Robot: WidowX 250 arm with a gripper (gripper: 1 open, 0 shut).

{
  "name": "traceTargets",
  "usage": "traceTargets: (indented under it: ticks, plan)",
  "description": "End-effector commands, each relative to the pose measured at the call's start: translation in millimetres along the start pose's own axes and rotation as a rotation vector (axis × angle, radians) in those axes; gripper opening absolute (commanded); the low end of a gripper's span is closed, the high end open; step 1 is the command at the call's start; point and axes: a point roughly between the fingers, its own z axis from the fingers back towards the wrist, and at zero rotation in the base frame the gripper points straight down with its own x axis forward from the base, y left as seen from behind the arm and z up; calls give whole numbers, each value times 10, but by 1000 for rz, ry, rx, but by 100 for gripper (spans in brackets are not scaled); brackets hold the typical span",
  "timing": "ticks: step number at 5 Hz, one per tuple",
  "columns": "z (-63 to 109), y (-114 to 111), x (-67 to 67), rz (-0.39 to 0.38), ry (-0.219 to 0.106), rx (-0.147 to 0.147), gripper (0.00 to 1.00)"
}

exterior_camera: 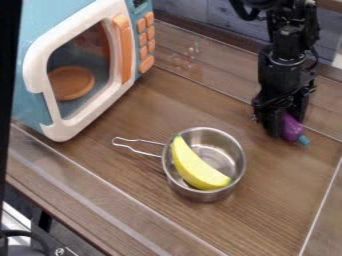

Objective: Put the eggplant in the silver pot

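The purple eggplant (290,127) lies on the wooden table at the right, its teal stem cap pointing right. My black gripper (281,110) points straight down over it, its fingers shut around the eggplant's left part, which they partly hide. The silver pot (211,163) stands lower in the view, nearer the middle, with its wire handle reaching left. A yellow banana-like piece (198,165) lies inside the pot.
A teal-and-cream toy microwave (83,62) stands at the left with its door facing front. The table's front edge runs along the lower left. Bare wood lies between pot and gripper.
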Motion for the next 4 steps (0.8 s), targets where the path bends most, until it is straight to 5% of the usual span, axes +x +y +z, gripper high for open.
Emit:
traceTargets:
  ticks: [1,4]
  plan:
    - [278,-111,-58,-17,-17,-70,0]
    - [449,-214,-114,-11,-9,-89,0]
